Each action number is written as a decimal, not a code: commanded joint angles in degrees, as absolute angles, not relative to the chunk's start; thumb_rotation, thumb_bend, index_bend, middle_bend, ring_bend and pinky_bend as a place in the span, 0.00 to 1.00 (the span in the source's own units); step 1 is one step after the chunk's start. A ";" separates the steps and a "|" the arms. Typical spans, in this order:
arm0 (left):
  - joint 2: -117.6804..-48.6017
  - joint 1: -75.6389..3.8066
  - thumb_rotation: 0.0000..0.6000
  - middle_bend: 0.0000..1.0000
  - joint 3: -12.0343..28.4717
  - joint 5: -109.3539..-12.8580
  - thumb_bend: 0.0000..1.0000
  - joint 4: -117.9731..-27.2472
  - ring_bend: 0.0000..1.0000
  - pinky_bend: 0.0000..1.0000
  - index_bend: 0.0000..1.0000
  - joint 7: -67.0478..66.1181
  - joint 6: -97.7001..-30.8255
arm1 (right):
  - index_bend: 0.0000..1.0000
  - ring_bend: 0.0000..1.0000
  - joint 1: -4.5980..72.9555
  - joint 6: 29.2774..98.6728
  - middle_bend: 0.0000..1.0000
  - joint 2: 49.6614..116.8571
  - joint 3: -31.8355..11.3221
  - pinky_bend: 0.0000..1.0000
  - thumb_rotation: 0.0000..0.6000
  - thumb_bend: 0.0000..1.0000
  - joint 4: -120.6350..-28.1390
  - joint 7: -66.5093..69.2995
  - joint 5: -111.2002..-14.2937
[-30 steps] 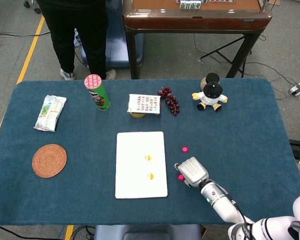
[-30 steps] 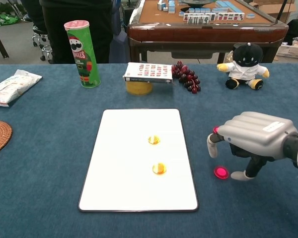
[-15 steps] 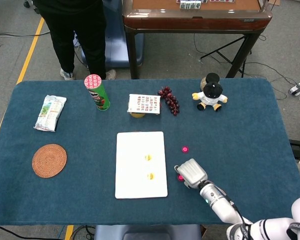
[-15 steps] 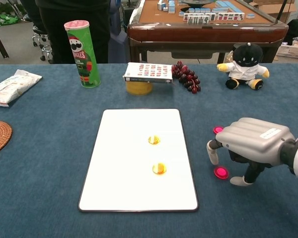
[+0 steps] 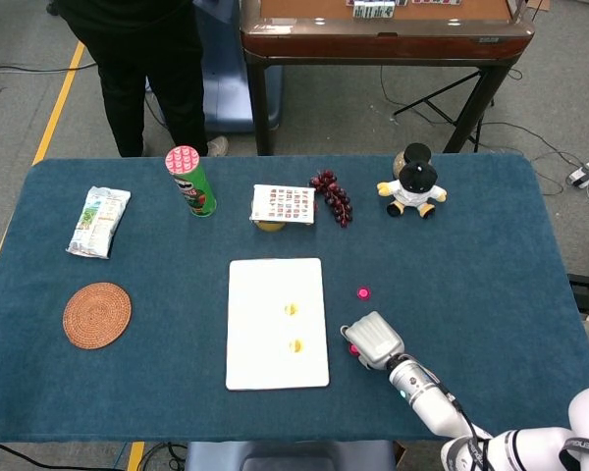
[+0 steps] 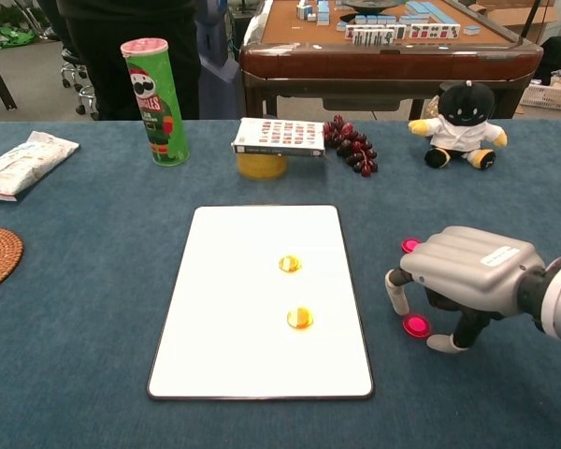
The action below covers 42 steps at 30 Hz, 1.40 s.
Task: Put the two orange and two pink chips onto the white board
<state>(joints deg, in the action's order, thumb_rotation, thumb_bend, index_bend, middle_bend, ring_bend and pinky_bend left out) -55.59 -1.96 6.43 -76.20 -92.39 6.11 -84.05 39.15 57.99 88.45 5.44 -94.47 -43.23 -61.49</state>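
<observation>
Two orange chips point(image 6: 290, 264) point(image 6: 300, 318) are seen lying on the white board point(image 6: 252, 309), toward its right edge. The right hand point(image 6: 463, 281) is arched over one pink chip point(image 6: 415, 325) on the blue surface point(image 6: 93, 327) just right of the board; fingertips point(image 6: 395, 297) are spread on either side, seemingly not gripping it. The other pink chip point(image 6: 409, 245) lies behind the hand. Open cloth is left beyond. The left hand is almost out of sight

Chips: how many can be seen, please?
4. Two orange chips lie on the board; two pink chips lie on the cloth by the right hand.
</observation>
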 commanded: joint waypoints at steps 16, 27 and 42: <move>-55.04 -0.90 1.00 0.48 5.38 -77.00 0.32 -92.70 0.45 0.59 0.45 5.79 -84.85 | 0.52 1.00 39.82 57.15 1.00 87.99 2.67 1.00 1.00 0.29 -95.27 -43.59 -61.46; -54.67 0.97 1.00 0.48 2.74 -80.43 0.32 -92.70 0.45 0.59 0.44 4.71 -86.63 | 0.52 1.00 44.56 54.45 1.00 90.68 -2.19 1.00 1.00 0.29 -95.27 -46.54 -57.96; -54.36 0.91 1.00 0.48 2.48 -81.64 0.32 -93.00 0.45 0.59 0.44 5.11 -86.82 | 0.53 1.00 52.61 51.70 1.00 97.59 -8.25 1.00 1.00 0.29 -91.67 -49.25 -50.25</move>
